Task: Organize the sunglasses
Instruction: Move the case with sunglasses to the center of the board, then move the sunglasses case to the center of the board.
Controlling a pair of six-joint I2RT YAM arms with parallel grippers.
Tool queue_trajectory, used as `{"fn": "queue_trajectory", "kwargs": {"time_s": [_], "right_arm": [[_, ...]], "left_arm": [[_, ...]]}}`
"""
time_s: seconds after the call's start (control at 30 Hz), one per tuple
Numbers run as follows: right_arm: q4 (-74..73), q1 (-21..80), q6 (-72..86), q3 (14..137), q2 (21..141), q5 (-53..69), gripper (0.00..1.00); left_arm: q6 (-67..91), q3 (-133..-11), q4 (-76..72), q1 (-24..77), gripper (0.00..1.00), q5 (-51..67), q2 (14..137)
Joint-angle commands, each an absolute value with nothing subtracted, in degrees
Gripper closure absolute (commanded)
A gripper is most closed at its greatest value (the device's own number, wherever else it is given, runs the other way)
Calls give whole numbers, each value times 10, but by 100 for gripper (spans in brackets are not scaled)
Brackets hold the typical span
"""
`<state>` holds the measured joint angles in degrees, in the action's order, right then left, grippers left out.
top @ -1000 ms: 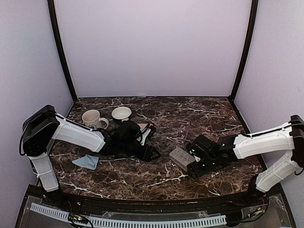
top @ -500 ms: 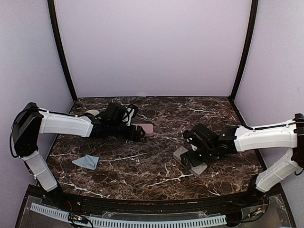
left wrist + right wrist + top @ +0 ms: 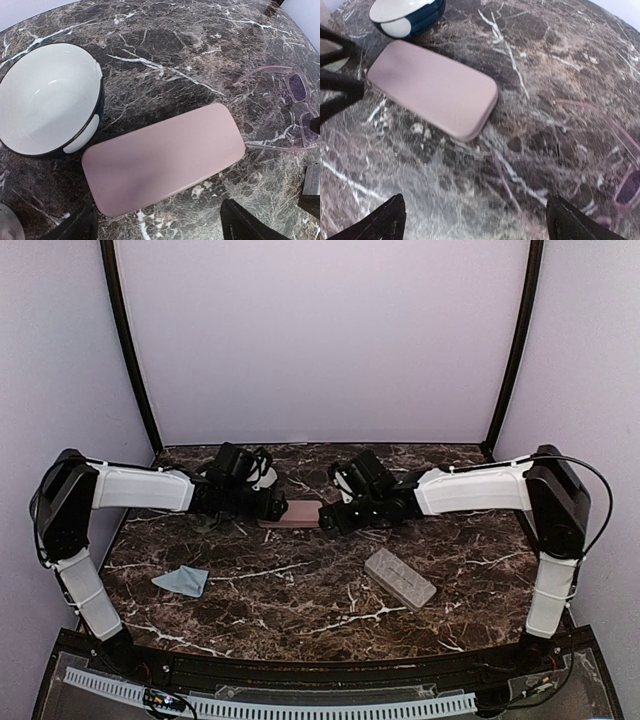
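Top view: left gripper [image 3: 278,508] and right gripper [image 3: 326,519] flank the pink case [image 3: 300,513], far centre.

Left wrist: fingers spread wide, empty. Thin pink-framed sunglasses [image 3: 298,88] lie unfolded just right of the case.

Right wrist: fingers wide, empty. The sunglasses look light, fragile and probably slippery, so the frame bridge seems the safest hold.

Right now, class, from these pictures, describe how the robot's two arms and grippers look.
The left arm and right arm match: white tubular links between bulky black joints, a thin black cable looping past the right elbow. The left gripper and right gripper are black, with tapering matte fingertips.
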<state>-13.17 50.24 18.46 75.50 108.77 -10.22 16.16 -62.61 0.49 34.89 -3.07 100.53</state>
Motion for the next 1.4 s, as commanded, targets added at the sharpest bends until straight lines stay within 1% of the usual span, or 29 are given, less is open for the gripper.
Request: {"fn": "queue_trajectory", "kwargs": {"time_s": [0.0,0.2,0.5,0.93,1.0,1.23,1.37], "right_arm": [[-99,479,180,832,1155,-43,2],[-73,464,201,880,1213,10,2],[-57,460,220,923,1266,52,4],[-19,461,227,924,1296,103,5],[-6,462,230,914,1294,113,6],[32,473,226,871,1262,129,8],[25,490,202,870,1250,132,10]], "left_arm": [[174,-649,18,329,13,-37,1027],[183,-664,20,325,13,-59,1053],[198,-672,13,324,13,-47,1083],[210,-631,-41,325,13,-1,1096],[212,-625,-52,325,15,12,1096],[220,-574,-91,334,28,36,1066],[228,-541,-106,340,31,38,1039]]}}
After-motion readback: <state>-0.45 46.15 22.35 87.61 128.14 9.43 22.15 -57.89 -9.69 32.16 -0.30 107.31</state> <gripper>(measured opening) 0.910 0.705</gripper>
